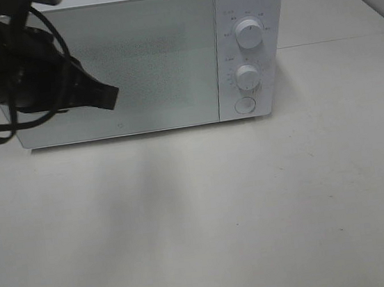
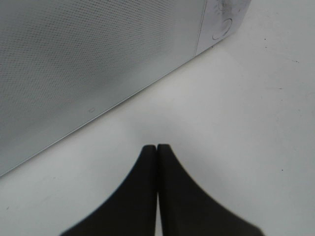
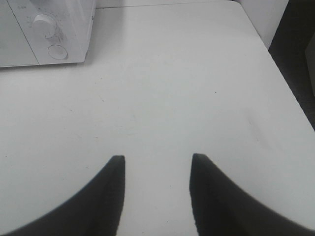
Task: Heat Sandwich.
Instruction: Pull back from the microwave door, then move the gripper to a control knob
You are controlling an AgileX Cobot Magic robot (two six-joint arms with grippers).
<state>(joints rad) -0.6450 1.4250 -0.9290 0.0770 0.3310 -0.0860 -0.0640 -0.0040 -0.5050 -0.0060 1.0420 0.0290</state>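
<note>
White boxy microwave oven [image 1: 146, 58], door shut, on a white desk [image 1: 222, 217].
Black left claw [image 2: 156, 147], tips together, hangs before the door; black right claw [image 3: 157, 160] stands apart over the desk.

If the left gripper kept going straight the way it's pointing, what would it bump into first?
Probably the left gripper meets the microwave door low down, or the white table just before it; depth is unclear.

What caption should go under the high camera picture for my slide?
Shut left tool hovers in front of the closed white microwave on the table.
</note>
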